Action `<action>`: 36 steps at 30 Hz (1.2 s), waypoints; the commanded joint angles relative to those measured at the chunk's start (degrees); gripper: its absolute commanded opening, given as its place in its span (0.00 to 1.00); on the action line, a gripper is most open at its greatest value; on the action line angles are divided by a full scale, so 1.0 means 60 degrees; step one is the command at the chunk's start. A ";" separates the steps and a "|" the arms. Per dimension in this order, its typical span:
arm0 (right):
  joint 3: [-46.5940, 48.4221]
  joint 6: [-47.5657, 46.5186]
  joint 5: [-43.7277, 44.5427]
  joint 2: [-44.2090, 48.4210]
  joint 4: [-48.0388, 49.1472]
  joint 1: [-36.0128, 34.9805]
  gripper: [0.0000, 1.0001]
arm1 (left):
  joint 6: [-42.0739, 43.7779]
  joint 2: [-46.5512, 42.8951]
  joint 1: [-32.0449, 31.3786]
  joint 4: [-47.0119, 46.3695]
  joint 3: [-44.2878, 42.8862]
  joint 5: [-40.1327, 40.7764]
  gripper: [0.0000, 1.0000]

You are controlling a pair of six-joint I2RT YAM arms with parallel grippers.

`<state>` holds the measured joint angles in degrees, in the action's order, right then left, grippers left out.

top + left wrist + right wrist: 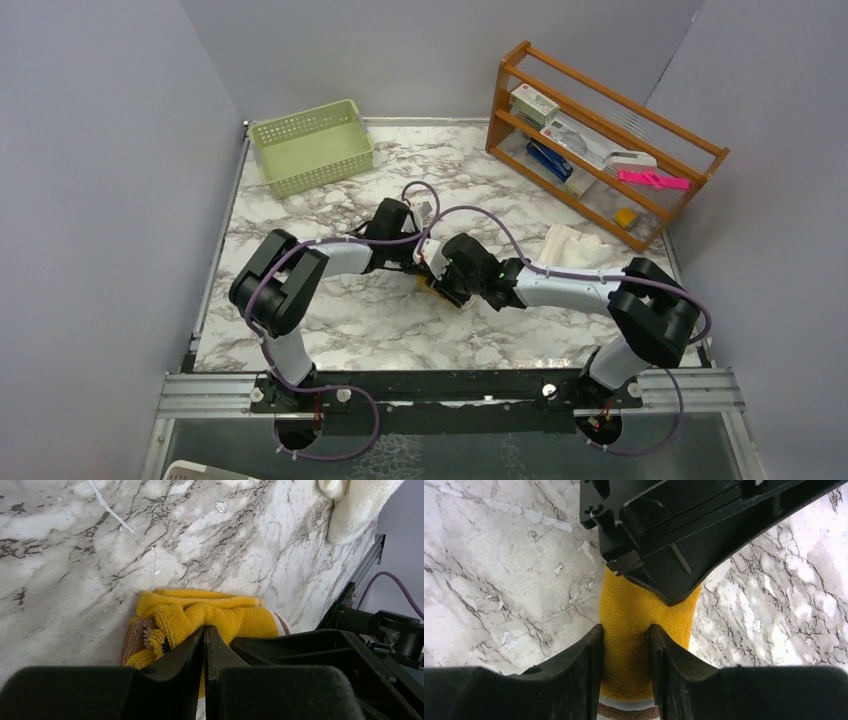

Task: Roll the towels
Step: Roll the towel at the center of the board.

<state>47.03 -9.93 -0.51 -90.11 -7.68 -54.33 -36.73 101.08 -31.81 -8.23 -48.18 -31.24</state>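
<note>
The mustard-yellow terry towel (636, 605) lies mid-way on the marble-patterned tabletop (330, 320), bunched into a rough roll. The right pincer (625, 632) clasps its sides. The left pincer (205, 630), closed tight, noses its end. The cream-white cloth towel (575, 245) lies loose at the right, seemingly unrolled, so I judge about half remains.

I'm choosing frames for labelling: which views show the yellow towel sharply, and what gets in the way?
Top external: evenly lit, sharp, but arms hide most of the yellow towel. Left wrist: towel loops crisp; left gripper near the lens dark, soft. Right wrist: weave sharp; right gripper blurred black.
</note>
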 commanded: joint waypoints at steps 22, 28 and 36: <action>-0.0699 0.4853 -0.4991 -0.0051 0.2203 0.2588 0.32 | -0.0474 -0.4046 0.2638 0.0885 0.1803 0.1623 0.52; -0.1232 0.6340 -0.6616 -0.0382 0.3914 0.3442 0.31 | -0.1694 -0.3896 0.1775 -0.0967 0.3400 0.1357 0.58; -0.2049 0.7634 -0.7622 -0.0630 0.5656 0.3948 0.31 | -0.2702 -0.2648 0.0704 -0.3112 0.3307 0.1640 0.68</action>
<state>37.19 30.44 -40.45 -92.82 18.33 -32.34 -48.47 82.43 -26.52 -16.34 -27.42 -21.58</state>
